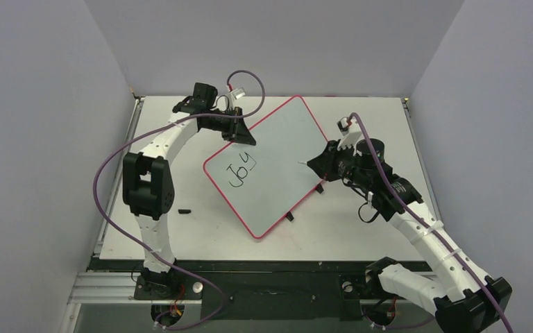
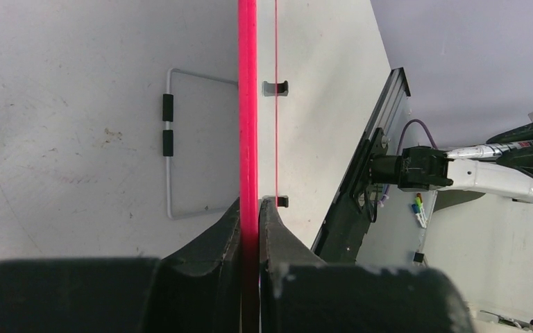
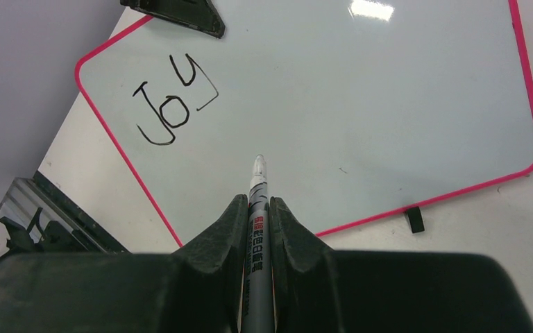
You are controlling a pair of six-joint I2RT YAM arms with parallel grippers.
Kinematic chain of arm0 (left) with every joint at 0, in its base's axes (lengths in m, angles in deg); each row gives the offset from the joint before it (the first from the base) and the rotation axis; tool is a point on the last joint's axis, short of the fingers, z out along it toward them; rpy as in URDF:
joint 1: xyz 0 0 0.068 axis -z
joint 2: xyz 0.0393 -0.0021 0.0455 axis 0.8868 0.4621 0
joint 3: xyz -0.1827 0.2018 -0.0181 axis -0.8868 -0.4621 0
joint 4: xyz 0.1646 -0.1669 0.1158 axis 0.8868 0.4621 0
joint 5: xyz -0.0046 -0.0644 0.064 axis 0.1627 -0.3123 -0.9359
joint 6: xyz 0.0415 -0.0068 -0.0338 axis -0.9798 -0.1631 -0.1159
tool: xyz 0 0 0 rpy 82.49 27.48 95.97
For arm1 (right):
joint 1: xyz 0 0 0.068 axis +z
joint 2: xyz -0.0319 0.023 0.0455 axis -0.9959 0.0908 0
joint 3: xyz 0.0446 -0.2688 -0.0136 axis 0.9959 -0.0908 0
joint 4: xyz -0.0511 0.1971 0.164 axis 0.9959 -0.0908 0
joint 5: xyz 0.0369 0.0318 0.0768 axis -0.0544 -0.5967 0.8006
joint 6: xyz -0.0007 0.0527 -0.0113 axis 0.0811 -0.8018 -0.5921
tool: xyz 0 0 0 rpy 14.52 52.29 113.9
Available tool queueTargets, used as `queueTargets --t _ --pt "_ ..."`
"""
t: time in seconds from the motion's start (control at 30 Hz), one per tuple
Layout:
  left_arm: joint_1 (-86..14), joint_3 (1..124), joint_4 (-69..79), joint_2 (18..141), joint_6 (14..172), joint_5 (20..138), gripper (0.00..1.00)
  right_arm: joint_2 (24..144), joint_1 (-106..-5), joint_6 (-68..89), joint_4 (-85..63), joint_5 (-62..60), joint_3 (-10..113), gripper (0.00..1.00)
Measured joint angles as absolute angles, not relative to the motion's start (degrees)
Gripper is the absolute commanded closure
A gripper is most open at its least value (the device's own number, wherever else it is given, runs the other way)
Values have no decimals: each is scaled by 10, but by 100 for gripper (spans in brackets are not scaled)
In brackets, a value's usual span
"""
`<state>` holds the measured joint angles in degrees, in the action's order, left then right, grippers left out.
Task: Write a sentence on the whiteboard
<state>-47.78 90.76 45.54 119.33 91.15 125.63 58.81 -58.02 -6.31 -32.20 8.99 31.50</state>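
Pale rectangular whiteboard with thin red rim (image 1: pixel 284 147) sits askew on the white bench (image 1: pixel 361 229), left jaws pinching its far rim. Right jaws pinch a grey marker (image 3: pixel 257 189) above bare board beside black handwritten "Joy" (image 3: pixel 173 104). If the rim grip slips, pen pressure could skew the writing.

The top camera sits high behind me and looks down and forward across the whole table (image 1: pixel 333 236), from well back, taking in all of me. My left wrist camera looks out between my left fingers (image 2: pixel 215 243), very near, edge-on along the board (image 2: pixel 248 104) rim, with my right arm (image 2: pixel 500 173) far off to one side. My right wrist camera looks past the marker (image 3: pixel 258 201) onto the board's face, close. It and the top view share "Joy" (image 3: pixel 173 104).
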Motion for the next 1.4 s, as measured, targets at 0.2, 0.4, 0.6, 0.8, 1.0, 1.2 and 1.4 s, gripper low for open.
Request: queueTargets --t 0.2,0.4,0.6,0.8,1.0,1.2,1.4 --pt "-470 912 469 1182 903 1237 100 623 -549 -55 -254 73 311 100" --pt "-459 912 472 1164 898 1222 100 691 -492 -40 -189 29 316 100" --pt "-455 911 473 1160 895 1215 100 754 -479 -39 -151 5 338 100" --pt "-452 911 475 1155 894 1210 100 780 -475 -39 -120 -11 365 100" --pt "-446 911 477 1147 891 1204 100 804 -475 -39 -102 -26 384 100" --pt "-444 910 480 1142 888 1201 100 832 -475 -39 -97 -33 394 100" --pt "-443 910 481 1141 886 1200 100 853 -472 -41 -96 -34 396 100"
